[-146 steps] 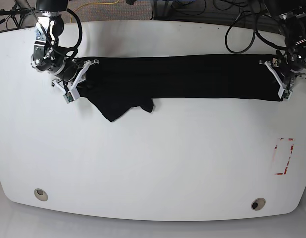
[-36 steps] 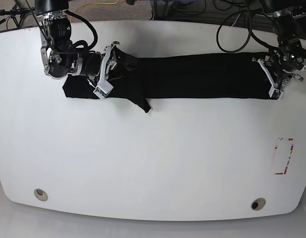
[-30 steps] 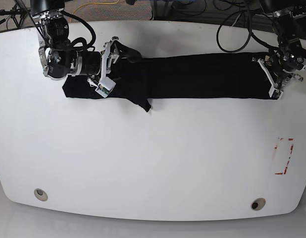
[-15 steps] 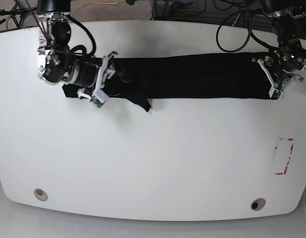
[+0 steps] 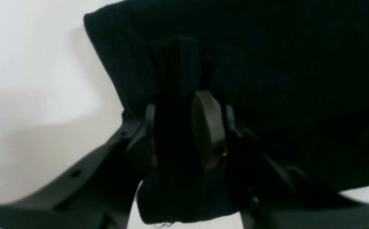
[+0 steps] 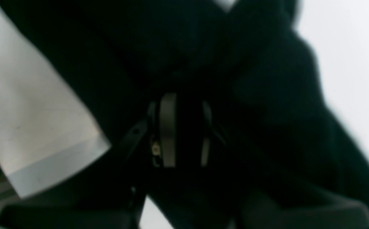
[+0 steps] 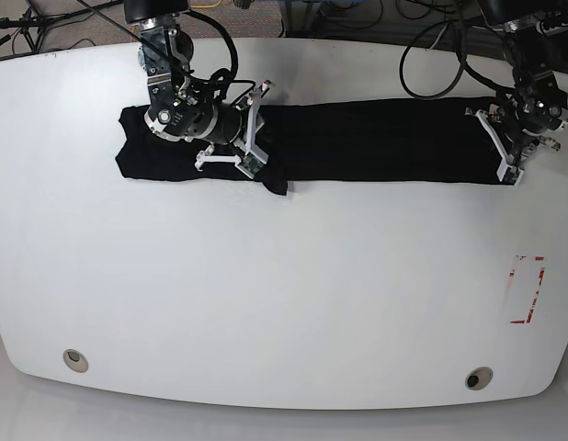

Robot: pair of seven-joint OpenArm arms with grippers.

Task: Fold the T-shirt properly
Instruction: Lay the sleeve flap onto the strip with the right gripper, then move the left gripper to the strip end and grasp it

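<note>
A white bench (image 7: 284, 303) with rounded corners fills the base view, cables trailing off its far edge. The T-shirt (image 7: 376, 142) lies as a long black band along the far part of the bench, a small flap hanging from its near edge. The right gripper (image 7: 252, 133) sits on the band left of the middle; the left gripper (image 7: 505, 147) is at the band's right end.

In the left wrist view, the left gripper (image 5: 184, 133) is clamped on a bunched ridge of T-shirt (image 5: 283, 63) cloth.

In the right wrist view, blurred, the right gripper (image 6: 183, 130) appears closed on dark T-shirt (image 6: 267, 95) cloth.

This does not look like a crosswise fold in hand: the band still lies at full length, with no end carried over.
</note>
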